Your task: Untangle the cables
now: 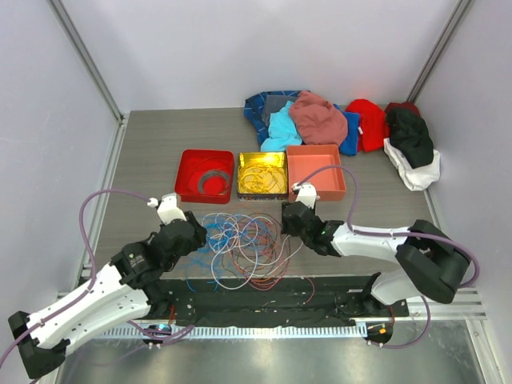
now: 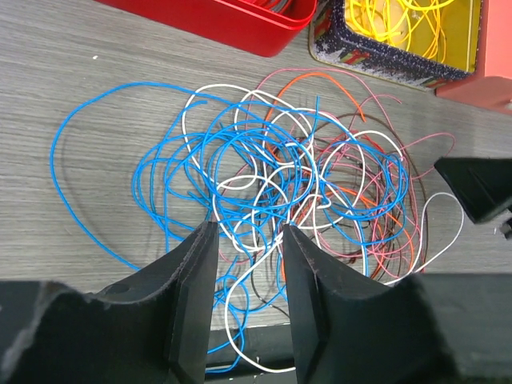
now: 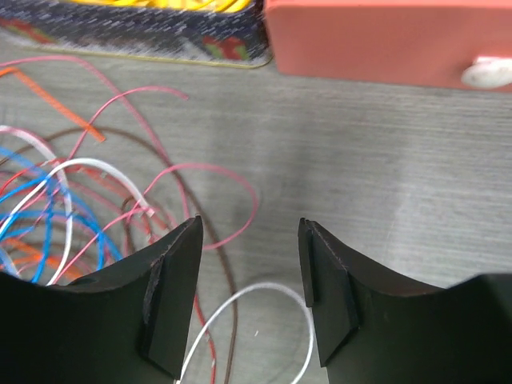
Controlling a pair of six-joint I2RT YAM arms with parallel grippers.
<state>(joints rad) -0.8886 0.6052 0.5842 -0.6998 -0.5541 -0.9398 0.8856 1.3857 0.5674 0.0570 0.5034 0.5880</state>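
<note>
The cables (image 1: 244,248) lie in a loose tangle of blue, white, pink, red, orange and brown wires on the grey table between my two arms. My left gripper (image 1: 194,228) hovers over the tangle's left side. It is open, and in the left wrist view blue and white loops (image 2: 280,176) run under the gap between its fingertips (image 2: 250,232). My right gripper (image 1: 290,220) is at the tangle's upper right edge. It is open too (image 3: 250,224), with a white loop (image 3: 264,300) and pink strands (image 3: 80,208) below it, and nothing is gripped.
Three trays stand in a row behind the tangle: a red one (image 1: 182,172) with a grey coil, a yellow tin (image 1: 240,172) holding yellow wires, and a salmon one (image 1: 316,172). A heap of clothes (image 1: 336,120) lies at the back. A black rail (image 1: 264,300) edges the table's near side.
</note>
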